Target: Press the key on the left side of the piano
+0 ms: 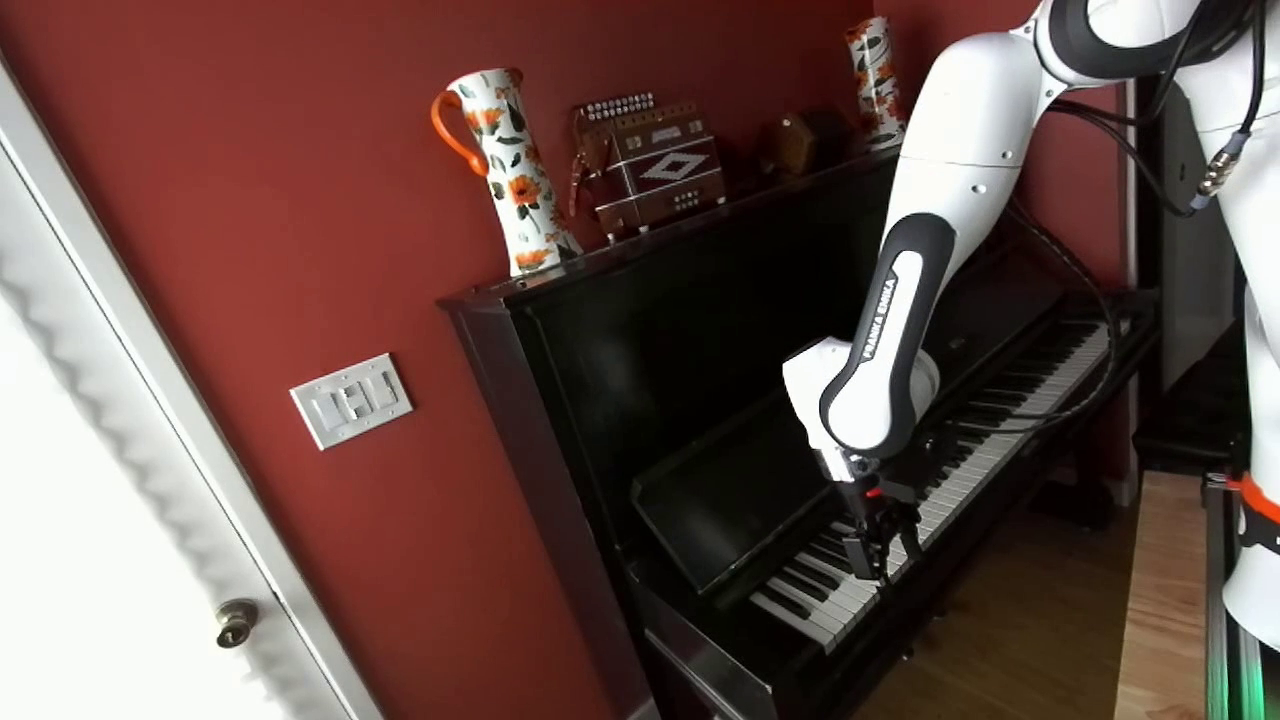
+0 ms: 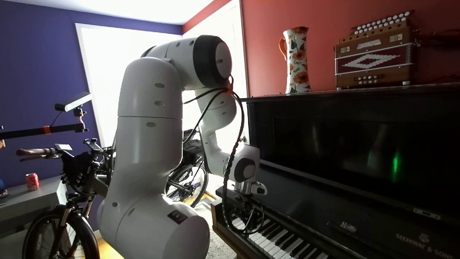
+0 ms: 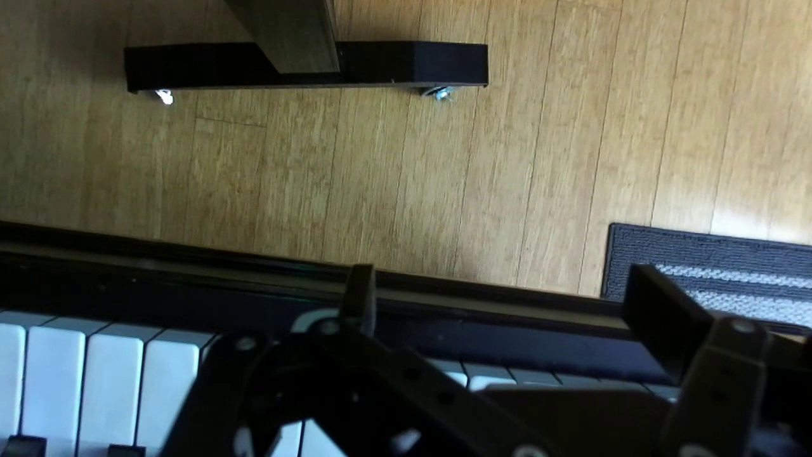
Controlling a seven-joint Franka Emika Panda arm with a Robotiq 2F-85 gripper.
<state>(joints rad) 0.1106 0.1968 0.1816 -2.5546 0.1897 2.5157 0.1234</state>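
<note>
The glossy black piano (image 1: 640, 400) stands against the red wall and shows in both exterior views (image 2: 341, 144). Its white and black keys (image 1: 835, 605) run in a long row, with the left end near the door side. My gripper (image 1: 898, 566) points down at the front of the keys, a short way in from that left end. In the wrist view its two fingers (image 3: 507, 304) are wide apart with nothing between them. They appear over the piano's front rail (image 3: 482, 339), with white keys (image 3: 51, 374) at lower left. I cannot tell whether a fingertip touches a key.
On the piano top stand a floral pitcher (image 1: 515, 170), an accordion (image 1: 660, 165) and another floral vase (image 1: 876, 85). A cable (image 2: 230, 172) loops from the arm down by the keys. A bicycle (image 2: 68, 216) stands behind the arm. A dark mat (image 3: 710, 266) lies on the floor.
</note>
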